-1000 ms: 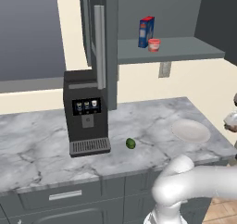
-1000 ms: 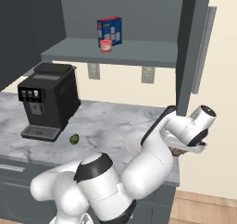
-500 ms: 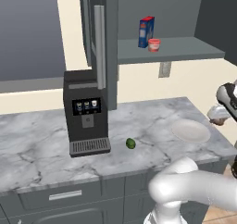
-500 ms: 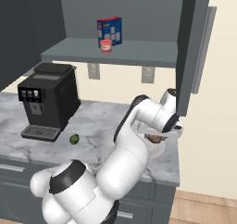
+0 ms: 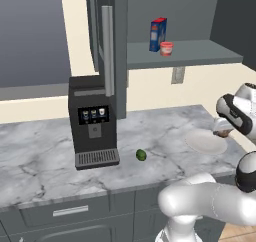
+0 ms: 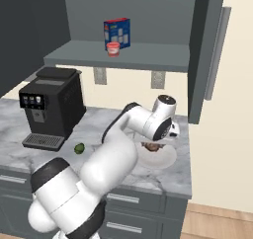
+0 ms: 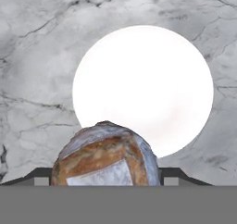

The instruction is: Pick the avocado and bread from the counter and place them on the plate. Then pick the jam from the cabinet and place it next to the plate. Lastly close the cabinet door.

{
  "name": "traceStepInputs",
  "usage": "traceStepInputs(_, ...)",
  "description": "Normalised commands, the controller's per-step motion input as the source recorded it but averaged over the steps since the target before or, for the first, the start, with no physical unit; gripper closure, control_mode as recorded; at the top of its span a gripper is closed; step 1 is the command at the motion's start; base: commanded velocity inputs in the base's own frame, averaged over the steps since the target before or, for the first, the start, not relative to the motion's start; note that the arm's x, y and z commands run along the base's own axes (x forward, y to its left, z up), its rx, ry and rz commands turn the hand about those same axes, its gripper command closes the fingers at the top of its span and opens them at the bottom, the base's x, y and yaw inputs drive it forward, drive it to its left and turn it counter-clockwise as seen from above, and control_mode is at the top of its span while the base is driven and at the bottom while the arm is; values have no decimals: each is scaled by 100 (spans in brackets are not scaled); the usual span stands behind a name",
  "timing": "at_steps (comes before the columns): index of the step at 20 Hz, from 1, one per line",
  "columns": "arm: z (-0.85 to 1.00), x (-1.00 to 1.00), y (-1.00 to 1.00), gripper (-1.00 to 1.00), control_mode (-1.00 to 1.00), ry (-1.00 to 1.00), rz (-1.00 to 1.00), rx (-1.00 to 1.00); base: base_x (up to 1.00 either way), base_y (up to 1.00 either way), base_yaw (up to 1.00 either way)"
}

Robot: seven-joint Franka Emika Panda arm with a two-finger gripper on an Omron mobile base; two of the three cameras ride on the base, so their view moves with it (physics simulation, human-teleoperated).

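The arm had swung in from the right over the plate [image 7: 143, 89]; its gripper [image 6: 154, 146], jaws clamped on the bread [image 7: 105, 154], held it just above the plate's near edge.

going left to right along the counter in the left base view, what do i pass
coffee machine → avocado → plate → gripper holding the bread

Brown crusty bread [image 7: 106, 156] is held in the gripper [image 7: 105, 174] above the pale plate [image 7: 152, 84].
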Motion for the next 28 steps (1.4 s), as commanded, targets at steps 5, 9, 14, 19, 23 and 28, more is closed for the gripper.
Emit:
traceStepInputs(5, -13, 25, 2, 100, -100, 0, 0, 0, 0, 0, 0)
traceStepInputs(9, -25, 18, 0, 100, -100, 0, 1, 0, 0, 0, 0)
traceStepInputs(14, -26, 12, -3, 100, -100, 0, 4, 0, 0, 0, 0)
traceStepInputs(19, -19, 3, -14, 100, -100, 0, 5, 0, 0, 0, 0)
traceStepInputs(23, -11, 0, -8, 100, -100, 0, 2, 0, 0, 0, 0)
traceStepInputs(28, -12, 5, 0, 100, -100, 0, 0, 0, 0, 0, 0)
